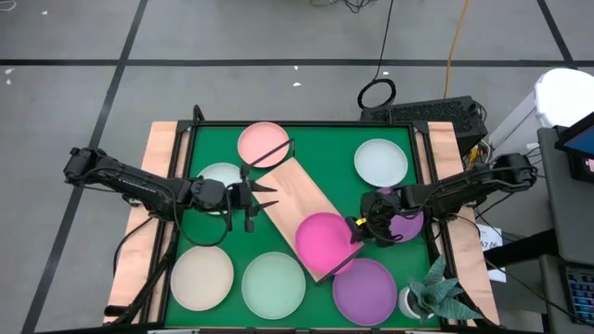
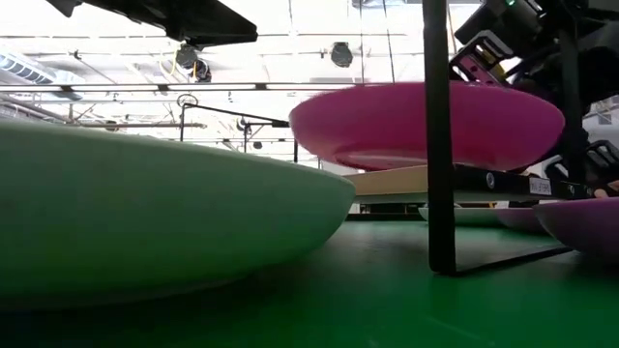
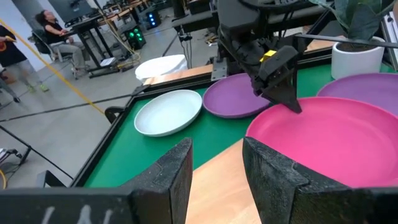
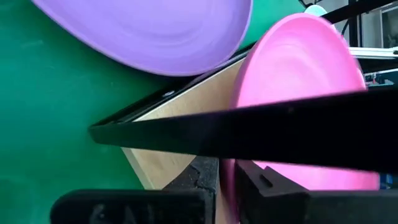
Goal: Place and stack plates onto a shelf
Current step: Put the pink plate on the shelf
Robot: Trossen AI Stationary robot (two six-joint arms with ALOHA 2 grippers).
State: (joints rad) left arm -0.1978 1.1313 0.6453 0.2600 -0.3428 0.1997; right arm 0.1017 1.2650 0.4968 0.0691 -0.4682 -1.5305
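Observation:
The shelf [image 1: 283, 190], a light wood board with black wire ends, lies slantwise on the green mat. A magenta plate [image 1: 323, 241] is over its near right end; in the low view the magenta plate [image 2: 426, 121] is level, close over the board [image 2: 397, 179]. My right gripper [image 1: 358, 232] is shut on this plate. My left gripper [image 1: 266, 194] is open at the shelf's left edge, its fingers level and pointing right. In the left wrist view my left gripper [image 3: 217, 168] has the board beyond its fingers. My right gripper pinches the magenta plate's rim [image 4: 229, 182] on its right side between the two fingers [image 4: 202, 177], coming from the table's right and slanting down. The plate stays level over the shelf's near end; whether its base rests on the board I cannot tell.
Around the shelf lie a salmon plate [image 1: 264, 144], a pale blue plate [image 1: 219, 173] under my left arm, a pale plate [image 1: 380, 162], two purple plates [image 1: 365, 290] [image 1: 408, 225], a beige plate [image 1: 201, 276] and a mint plate [image 1: 273, 283]. A potted plant [image 1: 429, 297] stands at the near right corner.

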